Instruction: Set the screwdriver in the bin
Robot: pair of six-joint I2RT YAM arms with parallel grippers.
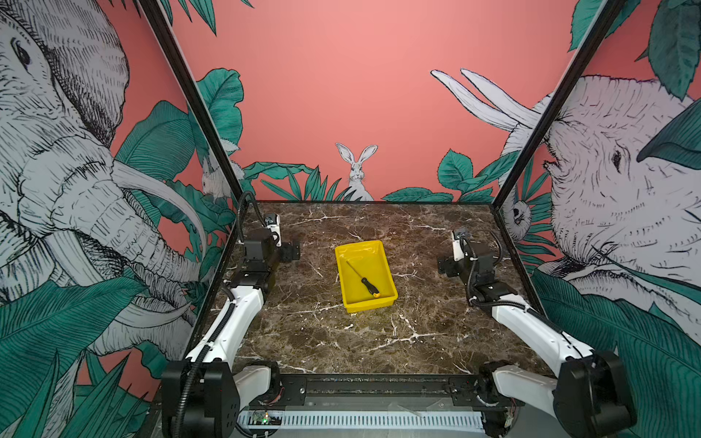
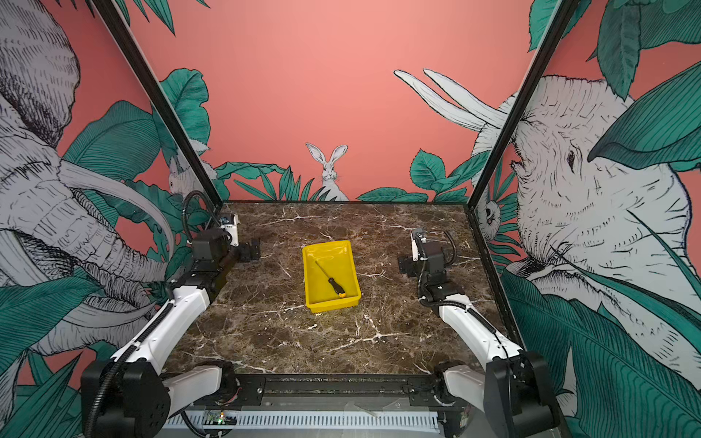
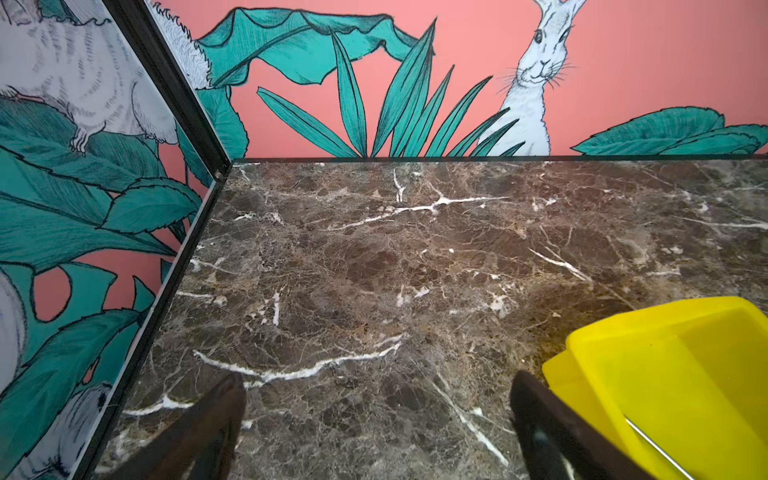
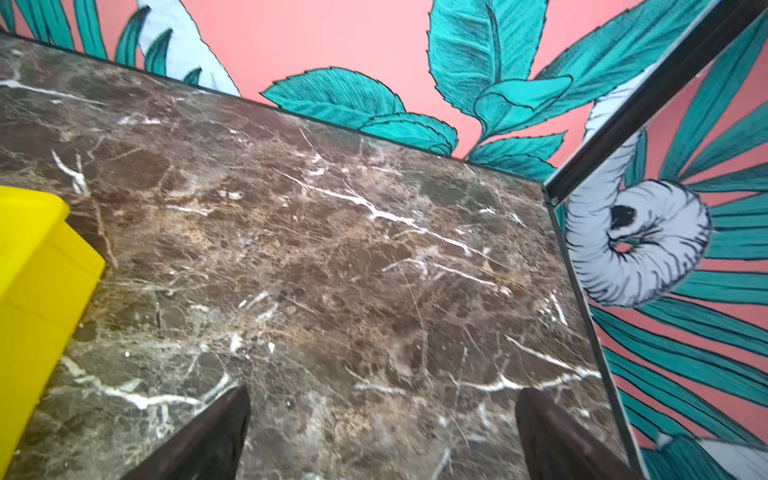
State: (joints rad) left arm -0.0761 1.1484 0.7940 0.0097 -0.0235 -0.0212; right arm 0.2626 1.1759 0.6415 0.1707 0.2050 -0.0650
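The yellow bin (image 1: 376, 263) (image 2: 344, 261) sits mid-table in both top views. Inside it lies the screwdriver (image 1: 366, 283) (image 2: 332, 283), slanted, with its yellow-orange cap toward the bin's near right corner. My left gripper (image 1: 290, 251) (image 2: 252, 250) hovers left of the bin, open and empty. My right gripper (image 1: 446, 265) (image 2: 405, 266) stands to the bin's right, open and empty too. In the left wrist view the open gripper (image 3: 377, 378) frames bare marble, with the bin (image 3: 685, 374) and the screwdriver's thin shaft (image 3: 656, 446) beside one finger. The right wrist view shows the open gripper (image 4: 384, 390) over marble and a bin corner (image 4: 37, 270).
The brown marble tabletop (image 1: 341, 341) is closed in by painted wall panels at the back and both sides, with black frame posts (image 1: 212, 125) at the far corners. Both arm bases sit on the rail (image 1: 364, 390) at the near edge.
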